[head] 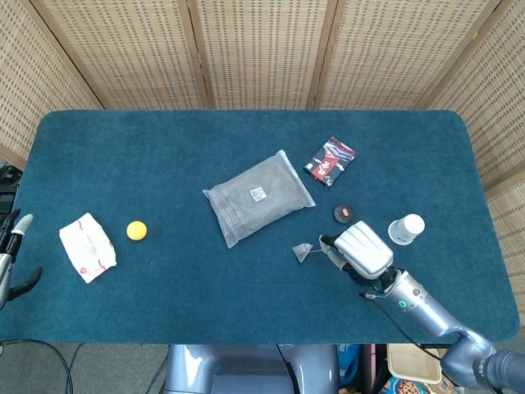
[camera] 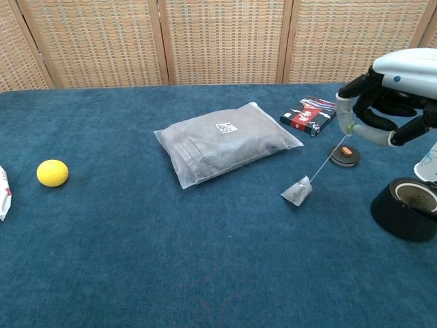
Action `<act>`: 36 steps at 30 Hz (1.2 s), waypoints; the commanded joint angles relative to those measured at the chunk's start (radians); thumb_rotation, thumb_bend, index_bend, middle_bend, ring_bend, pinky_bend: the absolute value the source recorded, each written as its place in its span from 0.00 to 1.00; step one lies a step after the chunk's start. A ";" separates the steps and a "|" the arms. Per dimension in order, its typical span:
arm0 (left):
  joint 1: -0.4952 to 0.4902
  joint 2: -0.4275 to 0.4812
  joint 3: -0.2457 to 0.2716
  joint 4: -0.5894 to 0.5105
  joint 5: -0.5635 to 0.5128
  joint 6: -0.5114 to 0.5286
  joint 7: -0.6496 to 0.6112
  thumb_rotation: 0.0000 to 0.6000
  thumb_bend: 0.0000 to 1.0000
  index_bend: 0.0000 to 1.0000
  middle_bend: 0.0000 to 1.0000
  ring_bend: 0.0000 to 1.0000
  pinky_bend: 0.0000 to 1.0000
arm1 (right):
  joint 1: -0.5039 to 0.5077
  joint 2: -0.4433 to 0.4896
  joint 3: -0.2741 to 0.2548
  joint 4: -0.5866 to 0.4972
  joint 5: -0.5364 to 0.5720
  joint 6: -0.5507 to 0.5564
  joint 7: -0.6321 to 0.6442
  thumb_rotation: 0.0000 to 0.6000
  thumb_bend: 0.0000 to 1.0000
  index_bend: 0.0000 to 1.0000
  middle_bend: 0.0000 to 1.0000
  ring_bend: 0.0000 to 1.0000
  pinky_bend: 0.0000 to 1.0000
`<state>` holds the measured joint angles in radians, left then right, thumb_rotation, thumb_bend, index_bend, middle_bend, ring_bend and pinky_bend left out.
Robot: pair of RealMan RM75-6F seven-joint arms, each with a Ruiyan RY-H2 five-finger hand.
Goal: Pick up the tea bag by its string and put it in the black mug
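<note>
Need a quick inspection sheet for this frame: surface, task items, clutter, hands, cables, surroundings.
Surface: blue cloth table, flat.
Task items: tea bag hangs tilted from its taut string, low over the cloth; contact with the cloth cannot be told. Black mug upright, to the right of the bag.
Clutter: grey pouch, yellow ball, white packet, patterned packet, black disc, white cup.
Hands: right hand pinches the string; left hand at the table's left edge, holds nothing.
Cables: dark cable below the front edge.
Surroundings: woven screen panels behind.
</note>
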<state>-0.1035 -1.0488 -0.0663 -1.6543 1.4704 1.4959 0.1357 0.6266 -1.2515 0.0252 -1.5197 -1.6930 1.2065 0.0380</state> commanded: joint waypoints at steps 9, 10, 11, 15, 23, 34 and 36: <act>0.004 0.003 0.003 -0.018 0.001 0.004 0.010 1.00 0.32 0.03 0.00 0.00 0.00 | -0.031 0.044 0.003 0.017 -0.014 0.062 0.098 1.00 0.69 0.64 0.89 0.89 0.94; 0.004 0.004 0.003 -0.019 0.002 0.005 0.011 1.00 0.32 0.03 0.00 0.00 0.00 | -0.034 0.049 0.003 0.020 -0.013 0.067 0.102 1.00 0.69 0.64 0.89 0.89 0.94; 0.005 0.004 0.003 -0.020 0.002 0.006 0.012 1.00 0.32 0.03 0.00 0.00 0.00 | -0.037 0.052 0.003 0.022 -0.012 0.071 0.104 1.00 0.69 0.64 0.89 0.89 0.94; 0.009 0.006 0.006 -0.028 0.004 0.011 0.020 1.00 0.32 0.03 0.00 0.00 0.00 | -0.060 0.081 0.005 0.031 -0.008 0.104 0.135 1.00 0.70 0.65 0.89 0.89 0.94; 0.011 0.008 0.007 -0.038 0.005 0.013 0.031 1.00 0.32 0.03 0.00 0.00 0.00 | -0.072 0.113 0.006 0.038 -0.011 0.117 0.171 1.00 0.71 0.65 0.89 0.89 0.94; 0.011 0.016 0.005 -0.059 0.008 0.019 0.052 1.00 0.32 0.03 0.00 0.00 0.00 | -0.111 0.151 0.015 0.060 -0.002 0.166 0.221 1.00 0.72 0.66 0.89 0.90 0.94; 0.012 0.017 0.005 -0.062 0.008 0.019 0.055 1.00 0.32 0.03 0.00 0.00 0.00 | -0.122 0.156 0.012 0.070 -0.003 0.178 0.236 1.00 0.73 0.67 0.89 0.90 0.94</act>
<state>-0.0921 -1.0325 -0.0614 -1.7161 1.4785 1.5145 0.1907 0.5117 -1.0997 0.0390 -1.4556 -1.6952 1.3779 0.2659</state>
